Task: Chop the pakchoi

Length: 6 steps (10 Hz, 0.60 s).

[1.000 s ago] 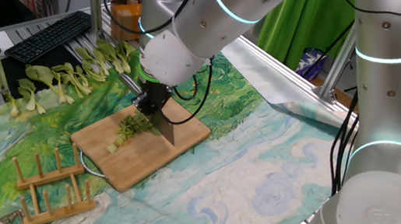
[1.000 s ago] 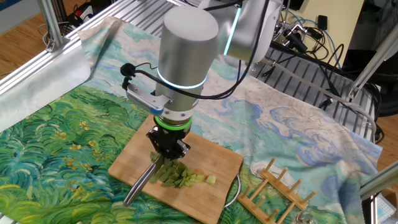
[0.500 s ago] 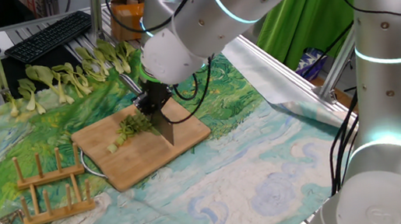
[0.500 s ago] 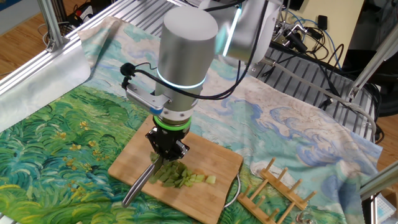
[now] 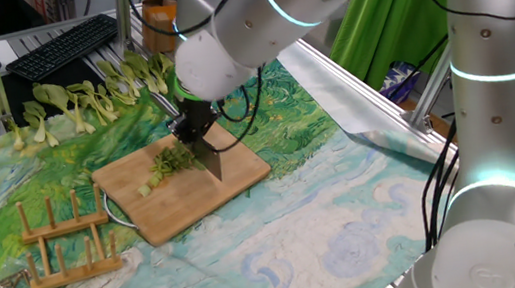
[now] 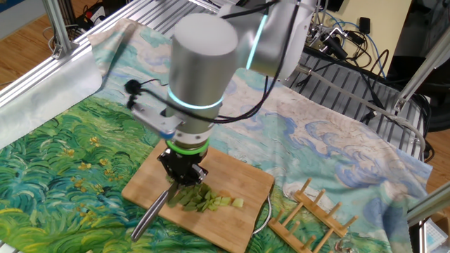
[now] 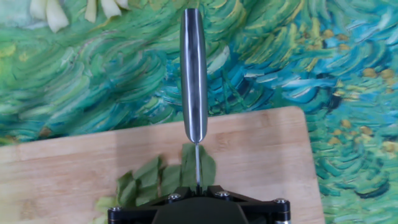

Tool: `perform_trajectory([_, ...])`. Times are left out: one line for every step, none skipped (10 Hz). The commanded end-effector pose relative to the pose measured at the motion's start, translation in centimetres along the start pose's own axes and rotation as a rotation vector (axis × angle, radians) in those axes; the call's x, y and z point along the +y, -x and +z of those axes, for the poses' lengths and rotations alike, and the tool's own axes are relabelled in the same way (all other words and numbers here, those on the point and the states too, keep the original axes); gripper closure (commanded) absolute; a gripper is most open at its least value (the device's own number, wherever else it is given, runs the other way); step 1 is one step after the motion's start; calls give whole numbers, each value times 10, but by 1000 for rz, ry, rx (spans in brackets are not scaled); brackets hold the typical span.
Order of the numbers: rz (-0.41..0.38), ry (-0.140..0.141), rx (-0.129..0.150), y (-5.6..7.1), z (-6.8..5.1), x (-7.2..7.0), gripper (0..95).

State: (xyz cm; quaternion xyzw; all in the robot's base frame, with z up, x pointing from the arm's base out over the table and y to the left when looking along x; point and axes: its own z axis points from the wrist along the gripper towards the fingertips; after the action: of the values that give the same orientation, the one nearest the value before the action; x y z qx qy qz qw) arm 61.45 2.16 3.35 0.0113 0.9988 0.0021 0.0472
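The pakchoi (image 5: 167,164) lies as short cut green pieces on a bamboo cutting board (image 5: 241,171). It also shows in the other fixed view (image 6: 202,197) and the hand view (image 7: 158,180). My gripper (image 5: 193,128) is shut on a knife (image 5: 211,161) and holds the blade edge-down against the board at the leafy end of the pieces. In the other fixed view the gripper (image 6: 179,172) stands over the pieces, with the steel handle (image 6: 151,214) sticking out. In the hand view the handle (image 7: 193,68) runs straight up the frame.
Several whole uncut pakchoi (image 5: 94,91) lie in a row at the back on the painted cloth. A wooden rack (image 5: 64,242) stands left of the board, also in the other fixed view (image 6: 309,218). A keyboard (image 5: 62,45) sits behind.
The arm has shifted slightly along the board, carrying the knife a little back toward its handle end. The pieces lie as before.
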Motion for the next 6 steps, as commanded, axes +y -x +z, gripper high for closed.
perform_trajectory([3, -11, -11, 2, 0, -1, 950])
perform_trajectory([-2, -14, 3, 4, -2, -1, 950])
perform_trajectory([0, -10, 19, 7, -8, -1, 950])
perform_trajectory([0, -15, 15, 7, -9, -1, 950])
perform_trajectory([0, -15, 16, 8, -8, -1, 950])
perform_trajectory([-1, -13, 17, 8, -7, -1, 950])
